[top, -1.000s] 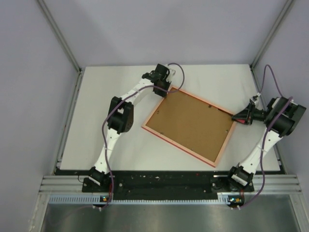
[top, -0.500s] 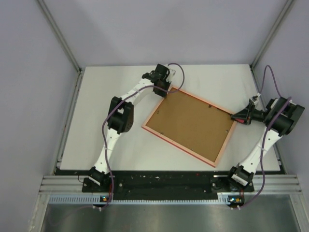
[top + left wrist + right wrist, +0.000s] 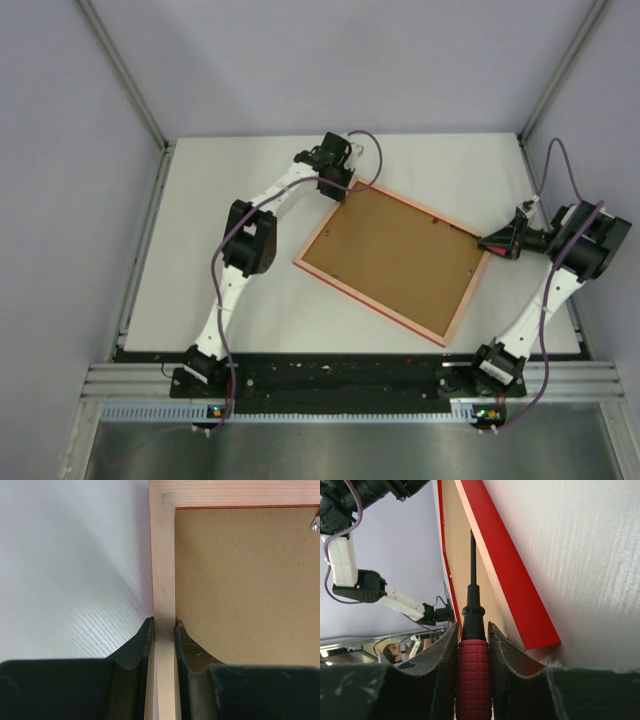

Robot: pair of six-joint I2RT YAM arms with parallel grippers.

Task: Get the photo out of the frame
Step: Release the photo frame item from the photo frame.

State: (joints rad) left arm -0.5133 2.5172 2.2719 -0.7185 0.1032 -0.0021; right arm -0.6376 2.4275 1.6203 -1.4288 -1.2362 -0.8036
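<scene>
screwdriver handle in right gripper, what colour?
The screwdriver handle is dark red with a black collar; right wrist view shows it best.

The frame [image 3: 392, 260] is seen lying back-up on the white worktop [image 3: 450, 170], turned at an angle, its brown back bordered by a reddish rim. The left gripper [image 3: 337, 186] is placed at the frame's far corner, touching the rim; how its fingers stand cannot be told from above. The right gripper [image 3: 503, 242] is positioned at the frame's right corner, and a red-handled tool [image 3: 494, 244] is held between its fingers, pointed at that corner. Purple cables [image 3: 543, 340] are looped along both arms.
</scene>
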